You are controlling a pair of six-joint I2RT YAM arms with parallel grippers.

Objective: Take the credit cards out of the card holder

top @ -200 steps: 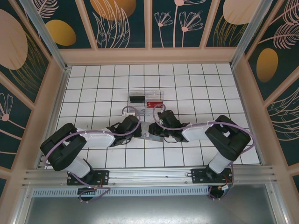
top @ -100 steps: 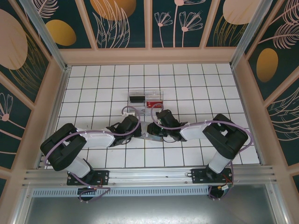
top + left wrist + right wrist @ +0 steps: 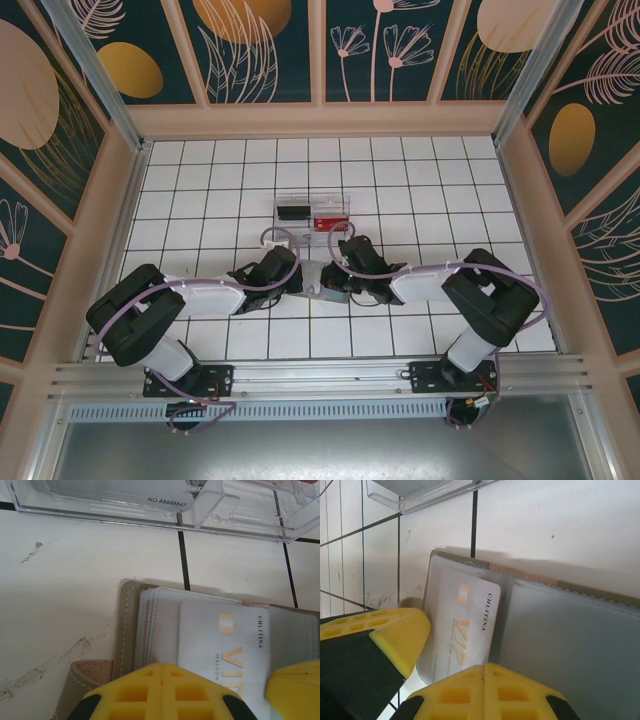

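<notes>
The grey card holder (image 3: 131,625) lies open on the white tiles between both arms; from above it is a grey patch (image 3: 314,277). A white credit card (image 3: 222,640) with gold "VIP" lettering sticks partly out of its clear sleeves. My left gripper (image 3: 163,672) is shut, its yellow tips resting over the holder's left panel beside the card. In the right wrist view the same card (image 3: 462,625) lies face up across the left panel, with the other panel (image 3: 570,640) to its right. My right gripper (image 3: 483,672) is shut with its tips at the card's near edge.
A clear plastic tray (image 3: 312,212) holding a black and a red item stands just beyond the holder; its near wall shows in both wrist views (image 3: 150,500) (image 3: 420,490). The left gripper's yellow finger (image 3: 380,635) sits close beside the card.
The right gripper nudged left toward the holder, then drew back right a little. The left arm stayed put.
</notes>
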